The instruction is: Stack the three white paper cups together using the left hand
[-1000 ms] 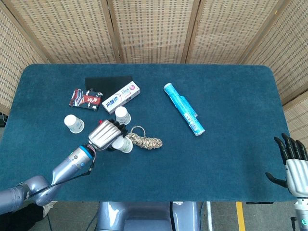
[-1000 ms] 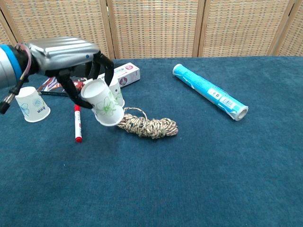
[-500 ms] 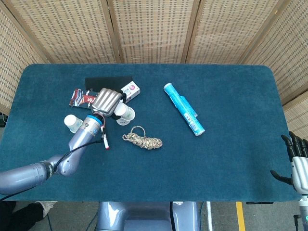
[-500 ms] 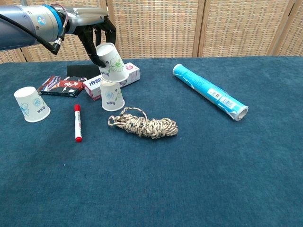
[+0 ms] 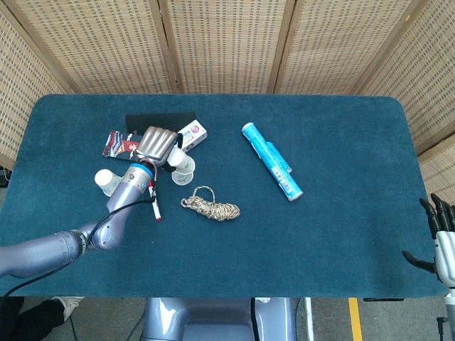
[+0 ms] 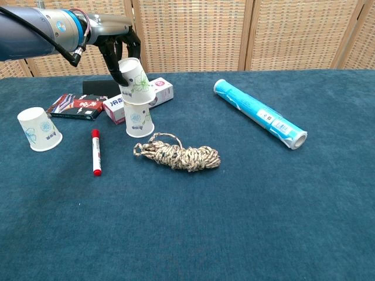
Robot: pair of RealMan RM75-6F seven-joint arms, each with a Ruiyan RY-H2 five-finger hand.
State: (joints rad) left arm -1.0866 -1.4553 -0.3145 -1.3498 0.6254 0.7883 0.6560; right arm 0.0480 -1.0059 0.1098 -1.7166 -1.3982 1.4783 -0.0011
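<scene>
the left hand (image 6: 120, 50), silver shell over black fingers, pinches a thin white paper cup with a green flower print (image 6: 136, 81), upside down, tilted, its rim just over a second upturned cup (image 6: 139, 120) by the toothpaste box (image 6: 153, 93). a third cup (image 6: 39, 129) stands well apart, past a red marker (image 6: 95, 151). a coil of braided rope (image 6: 180, 155) lies on the napped blue tablecloth (image 6: 246, 211); woven cane screens (image 6: 193, 32) stand behind. the right hand (image 5: 442, 238) hangs spread at the table edge.
</scene>
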